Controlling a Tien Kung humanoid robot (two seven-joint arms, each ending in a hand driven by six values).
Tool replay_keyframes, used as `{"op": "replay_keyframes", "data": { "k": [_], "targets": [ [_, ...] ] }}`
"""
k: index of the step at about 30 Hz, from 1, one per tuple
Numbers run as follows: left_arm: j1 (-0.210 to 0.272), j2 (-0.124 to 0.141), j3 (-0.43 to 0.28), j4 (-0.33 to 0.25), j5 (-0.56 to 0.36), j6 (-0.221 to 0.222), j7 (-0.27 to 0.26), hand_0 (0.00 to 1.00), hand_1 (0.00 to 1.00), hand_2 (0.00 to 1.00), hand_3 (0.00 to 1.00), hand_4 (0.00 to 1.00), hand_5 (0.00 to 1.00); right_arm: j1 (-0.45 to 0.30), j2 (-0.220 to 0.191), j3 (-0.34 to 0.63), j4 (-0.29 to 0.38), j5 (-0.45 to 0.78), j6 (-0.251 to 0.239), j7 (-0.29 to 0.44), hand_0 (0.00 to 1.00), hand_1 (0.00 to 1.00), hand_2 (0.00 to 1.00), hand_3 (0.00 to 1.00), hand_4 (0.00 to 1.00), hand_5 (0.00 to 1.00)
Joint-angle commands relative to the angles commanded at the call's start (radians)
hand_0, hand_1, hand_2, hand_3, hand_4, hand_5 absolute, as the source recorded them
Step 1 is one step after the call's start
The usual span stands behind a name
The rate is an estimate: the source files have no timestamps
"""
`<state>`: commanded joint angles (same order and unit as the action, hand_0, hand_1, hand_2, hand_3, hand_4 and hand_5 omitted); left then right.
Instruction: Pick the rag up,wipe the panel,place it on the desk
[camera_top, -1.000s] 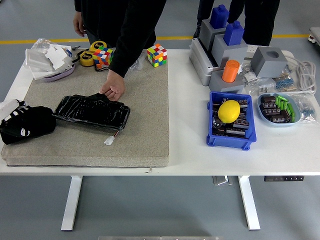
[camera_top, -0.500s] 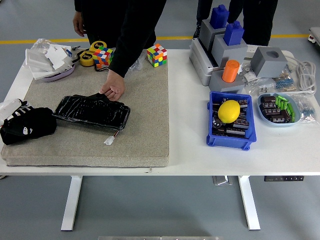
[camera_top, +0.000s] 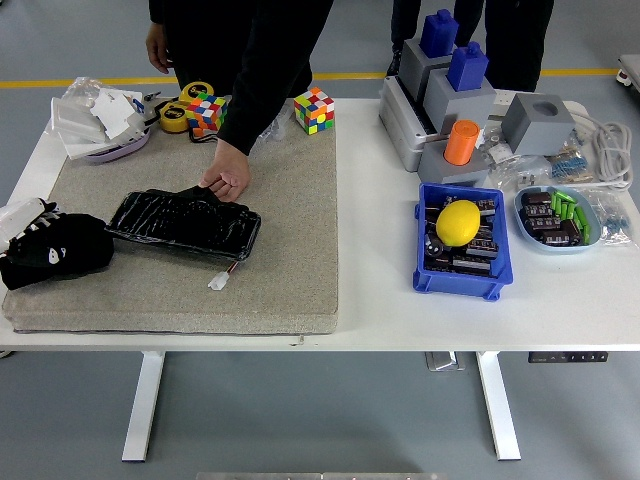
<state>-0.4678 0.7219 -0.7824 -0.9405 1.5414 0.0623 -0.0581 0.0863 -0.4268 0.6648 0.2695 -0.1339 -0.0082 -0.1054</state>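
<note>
- The black rag (camera_top: 52, 252) lies bunched at the mat's (camera_top: 290, 230) 9 o'clock edge, just beside the glossy black panel (camera_top: 183, 222).
- The left robot hand (camera_top: 25, 220) rests on the rag; whether its fingers clamp it I cannot tell.
- A person's hand (camera_top: 227, 178) presses the panel's 12 o'clock edge.
- The rag looks soft and light: gather a raised fold at its middle.

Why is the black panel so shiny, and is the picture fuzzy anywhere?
Head view: overhead light glints off the glossy, wrinkled panel in small white streaks; the mat under it is dull with no glare. The view is sharp throughout, shadows are soft, and the lemon is brightly lit.
</note>
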Motion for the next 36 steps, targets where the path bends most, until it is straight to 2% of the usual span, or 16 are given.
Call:
{"op": "replay_keyframes", "data": {
  "k": [7, 10, 14, 22, 24, 27, 31, 36],
  "targets": [
    [-0.001, 0.006, 0.003, -0.001, -0.004, -0.003, 0.004, 0.395, 0.476, 0.549, 0.563, 0.501, 0.002, 0.000, 0.001, 0.001, 0.000, 0.001, 0.000, 0.001, 0.720, 0.687, 0.681, 0.586, 0.998, 0.508],
    [-0.002, 0.018, -0.002, -0.007, -0.002, -0.010, 0.008, 0.395, 0.476, 0.549, 0.563, 0.501, 0.002, 0.000, 0.002, -0.001, -0.002, 0.003, 0.000, 0.000, 0.720, 0.687, 0.681, 0.586, 0.998, 0.508],
    [-0.008, 0.042, -0.014, -0.027, 0.007, -0.017, 0.014, 0.395, 0.473, 0.553, 0.566, 0.506, 0.002, -0.001, 0.001, -0.007, -0.005, 0.011, 0.001, 0.000, 0.721, 0.688, 0.681, 0.586, 0.998, 0.508],
    [-0.037, 0.109, -0.033, -0.076, 0.019, -0.030, 0.022, 0.389, 0.468, 0.553, 0.565, 0.507, 0.002, 0.001, -0.001, -0.012, -0.007, 0.021, 0.002, 0.003, 0.722, 0.688, 0.680, 0.586, 0.998, 0.507],
    [-0.055, 0.128, -0.028, -0.098, 0.022, -0.033, 0.025, 0.381, 0.467, 0.553, 0.566, 0.506, 0.002, 0.001, -0.001, -0.019, -0.010, 0.026, 0.003, 0.002, 0.724, 0.687, 0.681, 0.586, 0.998, 0.506],
    [-0.076, 0.141, -0.019, -0.110, 0.013, -0.038, 0.028, 0.381, 0.467, 0.553, 0.566, 0.506, 0.002, 0.002, -0.001, -0.022, -0.011, 0.028, 0.003, 0.003, 0.724, 0.687, 0.681, 0.586, 0.998, 0.506],
    [-0.098, 0.146, -0.002, -0.114, -0.017, -0.044, 0.031, 0.382, 0.466, 0.553, 0.567, 0.507, 0.002, 0.003, 0.000, -0.026, -0.011, 0.029, 0.003, 0.003, 0.724, 0.688, 0.681, 0.586, 0.998, 0.508],
    [-0.114, 0.134, 0.021, -0.115, -0.042, -0.045, 0.034, 0.375, 0.463, 0.554, 0.572, 0.513, 0.002, 0.006, 0.000, -0.031, -0.010, 0.027, 0.003, 0.004, 0.724, 0.687, 0.681, 0.586, 0.998, 0.506]
  ]
}}
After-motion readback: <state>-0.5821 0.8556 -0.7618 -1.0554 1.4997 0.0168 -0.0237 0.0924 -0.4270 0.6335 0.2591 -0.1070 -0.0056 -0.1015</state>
